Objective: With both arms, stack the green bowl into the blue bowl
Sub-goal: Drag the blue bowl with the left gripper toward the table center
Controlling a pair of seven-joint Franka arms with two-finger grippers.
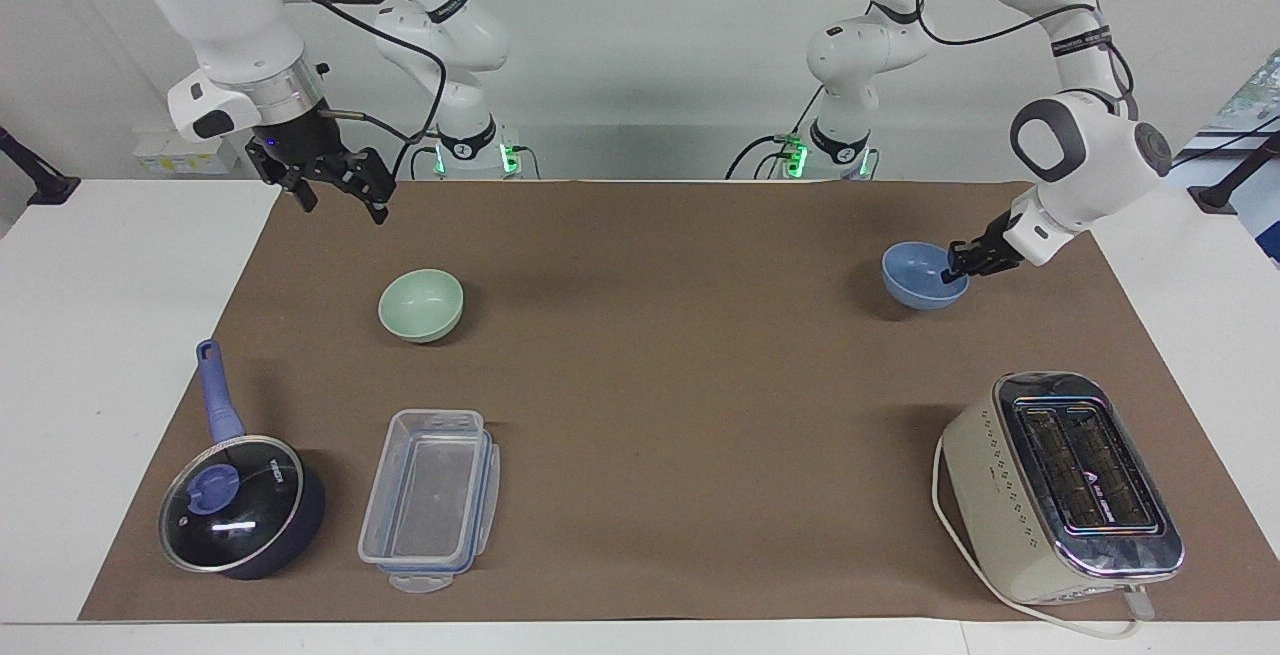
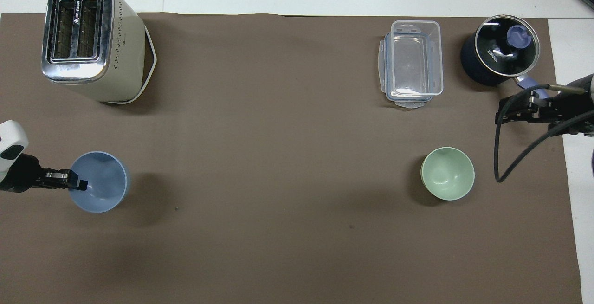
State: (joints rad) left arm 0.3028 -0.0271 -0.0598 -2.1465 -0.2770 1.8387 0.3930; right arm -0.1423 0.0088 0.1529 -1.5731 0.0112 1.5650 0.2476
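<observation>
Blue bowl [image 1: 922, 275] rim clamped in left jaws.

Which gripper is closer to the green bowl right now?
Right. The right gripper hangs open above the mat on the pot's side of the green bowl. The left gripper is at the other end, shut on the blue bowl.
</observation>
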